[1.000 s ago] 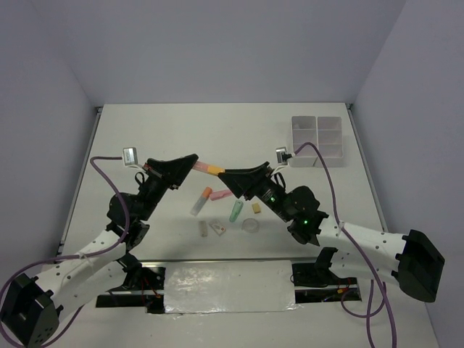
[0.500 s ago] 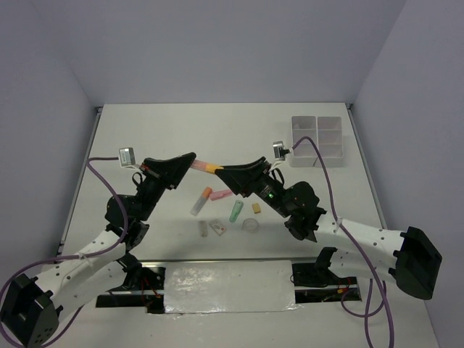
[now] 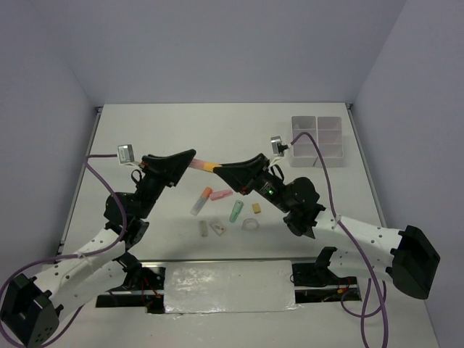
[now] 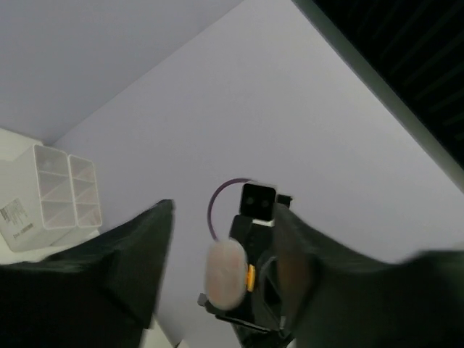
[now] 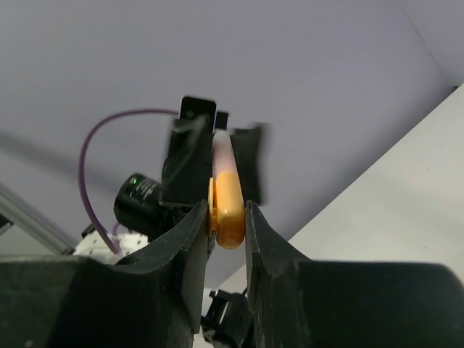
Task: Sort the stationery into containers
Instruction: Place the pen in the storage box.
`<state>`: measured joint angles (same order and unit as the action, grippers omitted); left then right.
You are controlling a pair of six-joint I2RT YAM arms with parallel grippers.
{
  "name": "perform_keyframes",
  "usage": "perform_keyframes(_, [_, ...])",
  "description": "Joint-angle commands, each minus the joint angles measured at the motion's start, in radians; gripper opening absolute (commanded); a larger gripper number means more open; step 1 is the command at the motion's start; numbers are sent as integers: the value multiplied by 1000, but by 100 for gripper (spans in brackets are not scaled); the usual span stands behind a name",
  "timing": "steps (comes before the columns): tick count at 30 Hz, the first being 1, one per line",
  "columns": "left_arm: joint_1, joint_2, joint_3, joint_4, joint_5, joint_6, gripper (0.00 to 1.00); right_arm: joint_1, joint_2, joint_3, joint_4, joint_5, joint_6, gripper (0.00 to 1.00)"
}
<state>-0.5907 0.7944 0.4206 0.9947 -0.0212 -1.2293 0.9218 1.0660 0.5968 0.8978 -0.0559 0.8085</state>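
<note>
From above, the two arms meet over the white table [image 3: 145, 130]. The pink-yellow marker [image 3: 204, 164] is up in the air between the left gripper [image 3: 191, 157] and the right gripper [image 3: 217, 171]. Under it on the table lie an orange-capped marker [image 3: 201, 201], a pink marker [image 3: 221, 194], a green packet [image 3: 236, 211] and a tape ring [image 3: 250, 225]. The white trays [image 3: 317, 140] sit well apart, at the back right.

In the left wrist view, the left gripper's fingers [image 4: 138, 246] stand apart. There is a gap on each side of the marker's pink end, so they are not squeezing it.

In the right wrist view, the right gripper's fingers [image 5: 194, 239] press both sides of the yellow end and hold the marker tight.
</note>
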Motion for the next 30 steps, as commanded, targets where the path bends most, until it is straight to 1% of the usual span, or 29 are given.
perform_keyframes(1, [-6,3,55,-94,53,66,75,-3,-9,63,4,-91,-49,0])
perform_keyframes(2, [-6,-1,75,-128,56,79,86,-4,-18,66,-25,-97,-67,0])
perform_keyframes(4, [-6,-6,84,-157,72,111,98,-23,-26,69,-46,-107,-80,0])
perform_keyframes(7, [-6,-20,112,-230,90,164,99,-57,-37,66,-79,-133,-94,0])
perform_keyframes(8, [-6,-26,144,-302,98,186,99,-67,-38,61,-89,-156,-103,0])
perform_keyframes(9, [-6,-29,162,-336,102,212,99,-80,-38,63,-103,-168,-110,0])
perform_keyframes(10, [-6,-34,184,-384,106,268,99,-95,-41,66,-126,-183,-120,0])
perform_keyframes(11, [-6,-46,238,-446,98,301,99,-130,-50,69,-188,-199,-147,0])
perform_keyframes(12, [-6,-50,266,-550,95,336,99,-152,-54,81,-221,-234,-164,0])
perform_keyframes(13, [-6,-60,289,-595,96,409,99,-175,-64,86,-249,-257,-193,0])
perform_keyframes(14, [-6,-60,344,-644,98,447,99,-225,-70,89,-294,-281,-206,0])
perform_keyframes(15, [-6,-60,375,-745,102,520,99,-248,-78,106,-324,-333,-222,0])
perform_keyframes(16, [-6,-51,401,-795,106,559,99,-268,-89,127,-373,-353,-285,0])
perform_keyframes(17, [-6,-40,461,-853,107,597,99,-285,-95,155,-514,-358,-325,0])
perform_keyframes(18, [-6,-31,493,-984,74,657,99,-300,-98,220,-593,-328,-375,0])
perform_keyframes(19, [-6,-11,521,-1061,49,683,99,-308,-101,257,-685,-288,-470,0])
perform_keyframes(20, [-6,-1,574,-1127,28,704,99,-317,-97,332,-855,-242,-507,0])
perform_keyframes(21, [-6,12,598,-1254,-40,730,99,-355,-84,362,-931,-160,-553,0])
perform_keyframes(22, [-6,14,630,-1304,-72,740,99,-386,-87,377,-994,-159,-555,0])
perform_keyframes(23, [-6,11,632,-1336,-97,748,99,-465,-95,373,-988,-194,-554,0])
perform_keyframes(24, [-6,-3,624,-1370,-120,764,99,-494,-104,371,-981,-244,-549,0])
perform_keyframes(25, [-6,-12,621,-1387,-134,768,99,-517,-103,382,-1026,-227,-564,0])
perform_keyframes(26, [-6,-23,623,-1412,-152,768,99,-535,-92,435,-1077,-185,-589,0])
perform_keyframes(27, [-6,-38,638,-1477,-190,769,100,-576,-43,470,-1194,-74,-647,0])
perform_keyframes(28, [-6,-41,650,-1514,-200,774,99,-603,-8,553,-1250,-18,-672,0])
perform_keyframes(29, [-6,-46,658,-1545,-209,798,99,-635,32,595,-1304,17,-692,0])
perform_keyframes(30, [-6,-52,665,-1573,-215,813,99,-706,113,630,-1394,40,-730,0])
